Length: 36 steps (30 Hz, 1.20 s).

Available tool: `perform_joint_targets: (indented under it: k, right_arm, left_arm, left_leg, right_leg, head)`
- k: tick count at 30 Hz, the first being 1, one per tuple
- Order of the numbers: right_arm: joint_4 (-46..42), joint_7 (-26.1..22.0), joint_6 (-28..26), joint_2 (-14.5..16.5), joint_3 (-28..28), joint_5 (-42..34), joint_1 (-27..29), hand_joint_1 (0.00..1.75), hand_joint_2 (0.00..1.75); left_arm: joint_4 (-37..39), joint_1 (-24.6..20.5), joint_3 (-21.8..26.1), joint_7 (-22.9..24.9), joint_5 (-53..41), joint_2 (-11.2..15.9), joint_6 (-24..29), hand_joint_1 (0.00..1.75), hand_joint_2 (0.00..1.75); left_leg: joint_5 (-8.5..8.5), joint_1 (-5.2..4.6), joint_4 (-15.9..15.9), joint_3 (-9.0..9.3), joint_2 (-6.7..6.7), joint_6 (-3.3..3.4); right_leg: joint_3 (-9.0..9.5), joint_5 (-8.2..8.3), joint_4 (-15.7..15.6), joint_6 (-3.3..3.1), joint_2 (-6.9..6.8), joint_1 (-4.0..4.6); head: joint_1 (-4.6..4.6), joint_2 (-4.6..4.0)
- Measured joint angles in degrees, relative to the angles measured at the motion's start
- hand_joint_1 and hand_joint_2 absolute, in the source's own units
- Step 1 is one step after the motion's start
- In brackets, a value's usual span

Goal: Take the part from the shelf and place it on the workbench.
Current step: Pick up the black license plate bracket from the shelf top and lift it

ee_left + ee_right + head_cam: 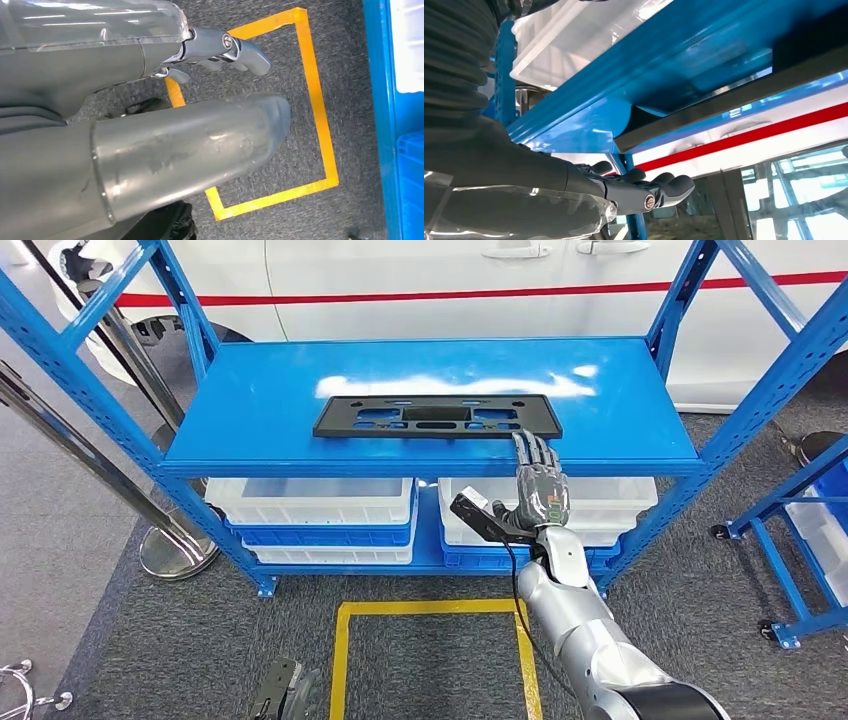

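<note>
The black part (437, 417) lies flat on the blue shelf (250, 410), thin, stiff plastic, likely light; take its near long edge; the right hand (540, 485) reaches there, fingers spread, empty

Silver-jointed arm (585, 630), black cable, dark-fingered grey right robot hand (540, 485).
</note>
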Motion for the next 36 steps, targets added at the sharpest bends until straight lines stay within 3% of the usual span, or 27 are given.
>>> perform_joint_targets:
  k: [2, 3, 4, 6, 8, 10, 12, 14, 15, 16, 19, 20, 22, 24, 26, 28, 29, 30, 31, 33, 34, 36]
  right_arm:
    - [-0.02, -0.07, -0.01, 0.13, -0.13, 0.02, 0.04, 0.00, 1.75]
    - [-0.03, -0.18, -0.03, 0.19, -0.21, 0.03, 0.04, 0.00, 1.75]
    - [-0.03, -0.32, -0.04, 0.24, -0.30, 0.06, 0.07, 0.00, 1.75]
    - [-0.08, -0.62, -0.08, 0.32, -0.51, 0.13, 0.23, 0.00, 1.75]
    - [-0.27, -0.83, -0.12, 0.38, -0.59, 0.27, 0.31, 0.00, 1.75]
    - [-0.44, -1.07, -0.15, 0.38, -0.73, 0.46, 0.05, 0.00, 1.75]
    - [-0.45, -1.39, -0.15, 0.38, -1.01, 0.65, 0.08, 0.00, 1.75]
    - [-0.45, -1.70, -0.15, 0.38, -1.36, 0.84, 0.65, 0.00, 1.75]
    - [-0.46, -1.83, -0.15, 0.38, -1.57, 0.90, 0.90, 0.00, 1.75]
    - [-0.46, -1.90, -0.15, 0.38, -1.79, 0.96, 1.04, 0.00, 1.75]
    - [-0.49, -2.02, -0.11, 0.38, -2.30, 1.02, 1.40, 0.00, 1.75]
    - [-0.62, -2.10, -0.10, 0.43, -2.38, 1.04, 1.50, 0.00, 1.75]
    - [-1.03, -2.30, -0.13, 0.54, -2.46, 1.11, 1.29, 0.00, 1.75]
    - [-1.38, -2.61, -0.16, 0.60, -2.60, 1.20, 0.94, 0.00, 1.75]
    - [-1.51, -2.94, -0.16, 0.69, -2.87, 1.32, 0.90, 0.00, 1.75]
    - [-1.54, -3.49, -0.15, 0.81, -3.27, 1.06, 1.00, 0.00, 1.75]
    - [-1.65, -3.88, -0.15, 0.90, -3.57, 0.88, 1.12, 0.00, 1.75]
    - [-1.94, -4.36, -0.15, 1.03, -4.01, 0.75, 1.31, 0.00, 1.75]
    - [-2.43, -4.88, -0.15, 1.23, -4.55, 0.77, 1.53, 0.00, 1.75]
    - [-3.60, -5.82, -0.15, 1.74, -5.77, 1.08, 1.89, 0.00, 1.75]
    - [-4.05, -6.16, -0.14, 1.96, -6.40, 1.32, 1.97, 0.00, 1.75]
    - [-4.75, -6.54, -0.13, 2.25, -7.54, 1.77, 2.26, 0.87, 1.75]
  left_arm:
    - [0.00, 0.01, -0.01, 0.01, 0.00, 0.02, 0.00, 0.00, 0.00]
    - [0.00, -0.02, -0.01, 0.01, 0.00, 0.03, 0.00, 0.00, 0.00]
    - [0.00, -0.04, -0.02, 0.02, -0.01, 0.04, 0.00, 0.00, 0.00]
    - [0.00, -0.03, -0.04, 0.02, -0.04, 0.06, 0.01, 0.00, 0.00]
    - [0.00, 0.00, -0.09, 0.00, -0.07, 0.03, 0.03, 0.00, 0.00]
    - [0.00, -0.12, -0.15, -0.03, -0.12, -0.02, 0.06, 0.00, 0.00]
    - [0.00, -0.24, -0.21, 0.02, -0.15, -0.03, 0.09, 0.00, 0.00]
    - [0.00, -0.17, -0.22, 0.45, -0.11, -0.03, 0.52, 0.00, 0.00]
    - [0.00, -0.12, -0.21, 0.81, -0.11, -0.04, 0.96, 0.00, 0.00]
    - [0.00, -0.09, -0.21, 1.18, -0.14, -0.05, 1.46, 0.00, 0.00]
    - [0.02, -0.08, -0.21, 1.82, -0.41, -0.10, 2.31, 0.00, 0.00]
    - [0.03, -0.16, -0.21, 1.91, -0.49, -0.11, 2.37, 0.00, 0.00]
    - [0.02, -0.48, -0.21, 1.91, -0.53, -0.13, 2.29, 0.00, 0.00]
    - [0.02, -0.60, -0.21, 1.73, -0.54, -0.16, 2.09, 0.00, 0.00]
    - [0.02, -0.70, -0.21, 1.51, -0.60, -0.17, 2.07, 0.00, 0.00]
    - [0.02, -0.70, -0.21, 1.30, -0.72, -0.17, 2.19, 0.00, 0.00]
    - [0.02, -0.66, -0.21, 1.22, -0.82, -0.16, 2.27, 0.00, 0.00]
    - [0.02, -0.64, -0.21, 1.14, -0.90, -0.14, 2.36, 0.00, 0.00]
    - [0.02, -0.63, -0.21, 1.06, -0.99, -0.13, 2.46, 0.00, 0.00]
    - [0.02, -0.69, -0.21, 0.89, -1.14, -0.10, 2.69, 0.00, 0.00]
    - [0.02, -0.75, -0.21, 0.82, -1.20, -0.10, 2.81, 0.00, 0.00]
    - [0.02, -0.70, -0.22, 0.75, -1.32, -0.10, 2.98, 0.00, 0.00]
  left_leg:
    - [5.49, -0.31, -7.76, 2.63, 0.03, 0.96]
    - [7.09, -0.62, -11.06, 4.12, 0.06, 1.56]
    - [7.43, -0.91, -13.18, 5.24, 0.11, 2.19]
    - [6.29, -1.29, -14.78, 6.43, 0.14, 3.10]
    - [5.49, -0.95, -16.45, 8.02, 0.03, 3.55]
    - [4.86, -0.58, -17.75, 10.07, -0.09, 3.91]
    - [3.91, -0.55, -18.09, 11.72, -0.15, 4.13]
    - [2.54, -0.46, -18.05, 13.55, -0.38, 4.00]
    - [1.72, -0.41, -18.01, 14.56, -0.52, 3.87]
    - [0.85, -0.36, -17.93, 15.57, -0.63, 3.69]
    - [-1.85, -0.41, -17.06, 17.32, -0.78, 2.70]
    - [-2.50, -0.41, -16.74, 17.45, -0.80, 2.29]
    - [-2.95, -0.34, -16.34, 17.55, -0.76, 1.65]
    - [-3.02, -0.16, -13.97, 16.68, -0.53, 1.18]
    - [-4.69, 0.08, -7.75, 13.21, -0.27, 0.55]
    - [-7.53, 0.31, -1.41, 8.69, -0.16, -0.03]
    - [-7.98, 0.37, -0.14, 7.21, -0.13, -0.19]
    - [-7.09, 0.40, -0.85, 6.69, -0.12, -0.21]
    - [-4.93, 0.40, -3.49, 7.17, -0.10, -0.11]
    - [-0.17, 0.24, -11.16, 9.58, -0.03, 0.45]
    - [0.70, 0.09, -13.90, 10.50, -0.01, 0.80]
    - [0.89, -0.23, -15.65, 10.97, -0.03, 1.50]
  right_leg:
    - [1.75, -1.34, -0.22, 0.20, 0.02, 0.07]
    - [2.49, -1.91, -0.48, 0.43, 0.03, 0.09]
    - [3.01, -2.30, -0.84, 0.72, -0.01, 0.04]
    - [3.68, -2.31, -1.32, 1.47, -0.11, 0.01]
    - [3.03, -1.43, 0.52, 2.14, -0.15, 0.10]
    - [-0.38, -0.85, 5.79, 2.60, -0.02, 0.10]
    - [-5.21, -2.81, 11.35, 2.92, 0.05, -0.05]
    - [-8.98, -5.72, 13.15, 3.17, 0.03, -0.25]
    - [-9.96, -5.82, 12.06, 3.23, 0.02, -0.36]
    - [-10.31, -4.16, 9.67, 3.24, 0.01, -0.46]
    - [-10.14, 6.96, 1.22, 2.68, -0.05, -0.38]
    - [-10.23, 9.06, 0.19, 2.24, -0.02, -0.21]
    - [-10.12, 9.08, 0.26, 1.23, 0.13, 0.03]
    - [-9.17, 8.67, -0.26, 0.49, 0.16, -0.08]
    - [-8.15, 8.27, -0.79, 0.03, 0.14, -0.23]
    - [-7.73, 7.80, -0.81, -0.14, 0.14, -0.22]
    - [-7.59, 7.56, -0.72, -0.13, 0.16, -0.21]
    - [-7.44, 7.35, -0.61, -0.08, 0.19, -0.21]
    - [-7.23, 7.15, -0.50, -0.01, 0.21, -0.20]
    - [-6.82, 6.86, -0.35, 0.24, 0.24, -0.14]
    - [-6.74, 6.82, -0.35, 0.48, 0.25, -0.10]
    - [-6.71, 6.83, -0.44, 1.20, 0.25, -0.04]
  head:
    - [0.02, 0.00]
    - [0.02, 0.00]
    - [0.02, 0.00]
    - [-0.01, 0.00]
    - [0.00, 0.00]
    - [0.03, 0.00]
    - [0.04, 0.00]
    - [0.05, 0.00]
    - [0.06, 0.00]
    - [0.05, 0.00]
    - [-0.01, 0.00]
    - [0.00, 0.00]
    - [0.05, 0.00]
    - [0.05, 0.00]
    - [0.04, 0.00]
    - [0.04, 0.00]
    - [0.04, 0.00]
    - [0.03, 0.00]
    - [0.03, 0.00]
    - [0.03, 0.00]
    - [0.04, 0.00]
    - [0.05, 0.00]
